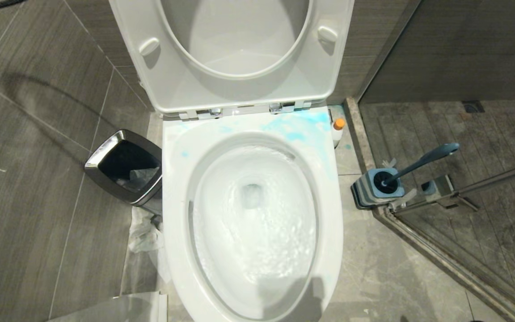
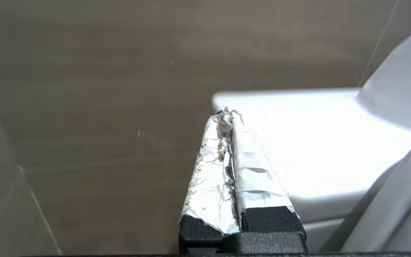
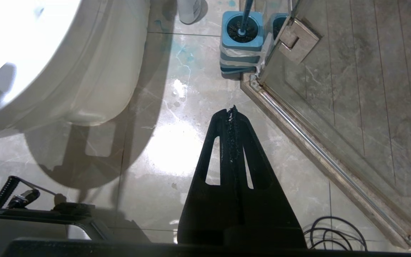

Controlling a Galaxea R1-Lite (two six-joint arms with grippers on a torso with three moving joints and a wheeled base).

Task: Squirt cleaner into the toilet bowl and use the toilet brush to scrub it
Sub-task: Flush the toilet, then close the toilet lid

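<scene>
The white toilet bowl (image 1: 175, 179) fills the middle of the head view, seat and lid raised, with water swirling inside it. Turquoise smears mark its back rim. The cleaner (image 1: 338, 129), a small white bottle with an orange cap, stands on the floor right of the bowl. The toilet brush (image 1: 423, 162) stands in its blue-and-grey holder (image 1: 376, 188) further right. Neither gripper shows in the head view. My left gripper (image 2: 228, 113), foil-wrapped, is shut on nothing beside a white part of the toilet (image 2: 316, 142). My right gripper (image 3: 232, 109) hangs shut over the floor, short of the holder (image 3: 242, 43).
A steel-rimmed square bin (image 1: 125, 167) stands left of the bowl, with crumpled plastic on the floor below it. A glass shower door with a metal threshold (image 1: 441, 250) runs along the right. Loose black cables (image 3: 334, 232) lie on the floor near the right arm.
</scene>
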